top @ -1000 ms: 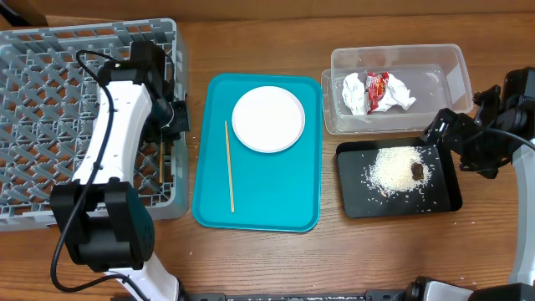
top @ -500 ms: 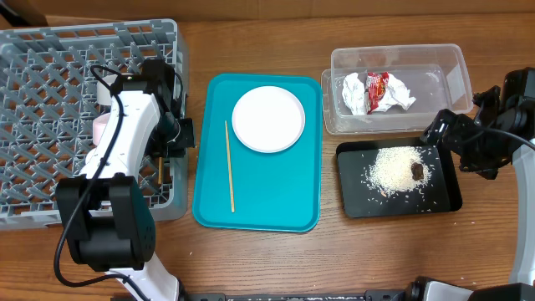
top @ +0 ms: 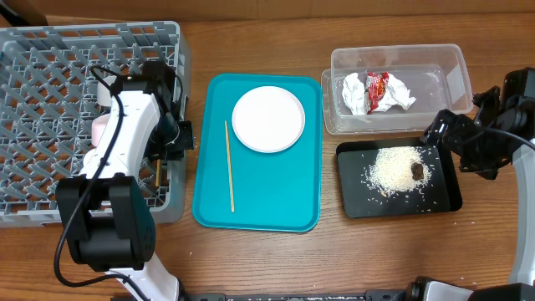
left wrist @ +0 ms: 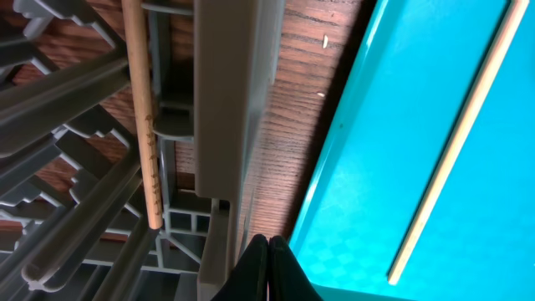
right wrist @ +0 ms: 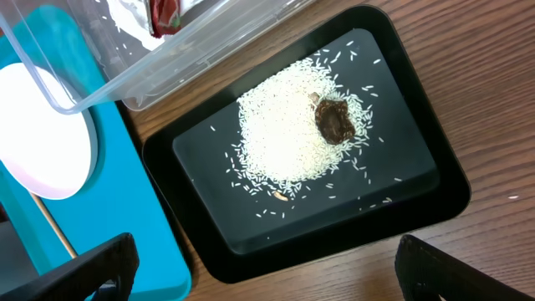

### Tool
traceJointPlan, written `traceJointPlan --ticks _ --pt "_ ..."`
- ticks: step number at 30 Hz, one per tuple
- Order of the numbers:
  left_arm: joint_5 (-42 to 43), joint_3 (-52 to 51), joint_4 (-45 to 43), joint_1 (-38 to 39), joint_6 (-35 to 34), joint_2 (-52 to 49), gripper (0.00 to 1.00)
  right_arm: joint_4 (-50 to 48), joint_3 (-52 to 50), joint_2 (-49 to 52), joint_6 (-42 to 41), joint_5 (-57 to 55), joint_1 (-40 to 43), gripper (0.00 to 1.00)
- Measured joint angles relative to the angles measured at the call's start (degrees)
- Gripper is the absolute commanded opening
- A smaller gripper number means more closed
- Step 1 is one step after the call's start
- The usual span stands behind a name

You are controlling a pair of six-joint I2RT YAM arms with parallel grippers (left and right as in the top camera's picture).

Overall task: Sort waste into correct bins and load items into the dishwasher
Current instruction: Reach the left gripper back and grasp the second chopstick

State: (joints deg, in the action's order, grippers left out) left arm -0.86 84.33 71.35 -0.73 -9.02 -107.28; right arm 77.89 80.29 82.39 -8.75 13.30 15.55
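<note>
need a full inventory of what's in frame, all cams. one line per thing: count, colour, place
dish rack: 1, grey, table left
pink bowl: 1, pale pink, in rack, mostly hidden by left arm
rack chopstick: 1, wooden, inside rack by its right wall
teal tray: 1, teal, centre
plate: 1, white, on teal tray
tray chopstick: 1, wooden, on teal tray, left of plate
clear tub: 1, clear, far right
napkin: white, crumpled, in tub
wrapper: 1, red, in tub
black tray: 1, black, near side of tub
rice: 1 pile, white, in black tray
brown lump: 1, on rice
left gripper: shut, empty, at rack's right wall
right gripper: open, empty, beside black tray
</note>
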Motion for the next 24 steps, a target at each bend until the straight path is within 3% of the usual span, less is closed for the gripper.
traceJointPlan --ticks 13,14,16,17,24 --pt "4.1 1.4 -1.7 5.0 -3.0 0.0 0.22 0.0 0.0 0.0 0.0 0.0 0.0 1.0" --pt "4.4 1.4 -2.2 6.6 -3.2 0.0 0.52 0.0 0.0 0.0 0.0 0.0 0.0 1.0" --pt "5.1 1.5 -3.2 9.2 -3.8 0.0 0.77 0.0 0.0 0.0 0.0 0.0 0.0 1.0" --pt "5.5 1.5 -3.8 10.5 -4.1 0.0 1.0 0.0 0.0 0.0 0.0 0.0 0.0 1.0" --pt "7.8 1.6 -6.6 16.6 -4.7 0.0 1.0 0.0 0.0 0.0 0.0 0.0 0.0 1.0"
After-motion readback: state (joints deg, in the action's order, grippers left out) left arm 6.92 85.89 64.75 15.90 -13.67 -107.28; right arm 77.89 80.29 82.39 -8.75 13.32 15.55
